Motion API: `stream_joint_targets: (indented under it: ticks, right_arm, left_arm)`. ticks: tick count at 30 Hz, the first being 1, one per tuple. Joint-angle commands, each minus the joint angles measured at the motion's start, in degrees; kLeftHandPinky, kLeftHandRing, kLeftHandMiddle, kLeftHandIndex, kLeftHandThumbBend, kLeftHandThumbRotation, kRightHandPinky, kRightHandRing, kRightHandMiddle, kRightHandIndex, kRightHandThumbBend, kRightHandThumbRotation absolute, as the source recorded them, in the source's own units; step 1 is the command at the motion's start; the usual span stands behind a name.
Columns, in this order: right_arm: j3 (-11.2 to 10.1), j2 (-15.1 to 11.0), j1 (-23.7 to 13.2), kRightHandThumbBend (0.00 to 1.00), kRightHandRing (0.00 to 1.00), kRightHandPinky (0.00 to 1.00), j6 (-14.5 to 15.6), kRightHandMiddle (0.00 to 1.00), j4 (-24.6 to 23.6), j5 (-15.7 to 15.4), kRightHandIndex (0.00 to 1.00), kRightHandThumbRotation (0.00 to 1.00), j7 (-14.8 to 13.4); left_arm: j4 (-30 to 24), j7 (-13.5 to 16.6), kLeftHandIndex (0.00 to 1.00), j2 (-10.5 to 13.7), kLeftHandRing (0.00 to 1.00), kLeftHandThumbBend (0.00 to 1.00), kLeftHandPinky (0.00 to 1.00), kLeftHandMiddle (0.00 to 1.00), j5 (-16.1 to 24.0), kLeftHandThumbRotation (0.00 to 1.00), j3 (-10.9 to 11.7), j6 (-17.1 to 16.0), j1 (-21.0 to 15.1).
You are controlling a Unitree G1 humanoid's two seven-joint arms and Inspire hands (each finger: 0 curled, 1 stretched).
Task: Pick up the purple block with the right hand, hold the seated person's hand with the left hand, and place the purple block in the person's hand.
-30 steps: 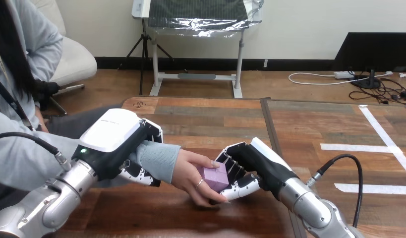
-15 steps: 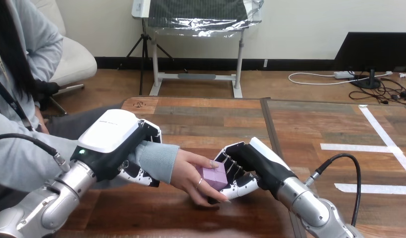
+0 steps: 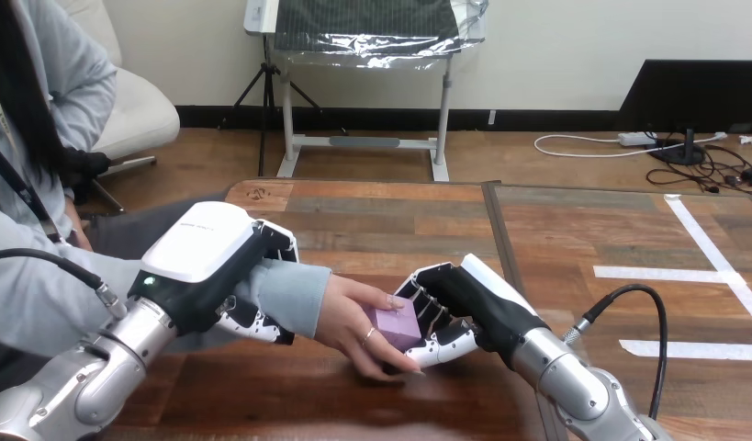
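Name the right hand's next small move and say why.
Probably open the right hand to release the purple block: it already lies in the person's hand, and the left hand is curled round the person's forearm.

Wooden plank surface [image 3: 390, 220], two panels side by side.

A dark seam [image 3: 505, 241] runs from the far edge toward the near one, with brown planks to its left and greyer ones to its right. White tape strips [image 3: 666, 273] lie flat on the right panel: one slanted and two across. Low over the left panel, the person's hand [image 3: 349, 317] meets the right robot hand [image 3: 464, 317]. Whether either rests on the wood cannot be told.
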Motion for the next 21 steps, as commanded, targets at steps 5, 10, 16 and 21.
stream_joint_targets:
  ticks: [5,10,16,21]
  right_arm:
    - [0.0,0.7,-5.7,0.94,0.64,0.57,0.6,0.7,-1.6,0.2,0.73,0.04,-0.9]
    - [0.1,0.1,-6.1,0.96,0.72,0.65,0.5,0.75,-1.3,-0.2,0.79,0.1,-0.9]
    - [-0.1,-0.6,-6.5,0.97,0.79,0.74,0.0,0.8,-0.6,-0.1,0.84,0.19,-0.6]
    - [0.1,-1.5,-6.8,0.97,0.82,0.78,0.3,0.84,-0.7,-0.8,0.89,0.27,-0.7]
  left_arm:
    - [-1.9,1.7,0.48,-0.5,0.43,0.9,0.39,0.46,-1.5,0.02,2.0,-0.5,-2.6]
    - [-0.3,3.3,0.54,-0.7,0.47,0.91,0.43,0.51,-0.7,0.07,1.5,-0.9,-3.1]
    - [1.5,4.6,0.61,-0.8,0.52,0.95,0.48,0.58,0.5,0.16,0.7,-0.6,-3.6]
    - [2.8,4.9,0.69,-1.0,0.58,0.98,0.53,0.64,0.7,0.26,0.2,-0.9,-3.7]
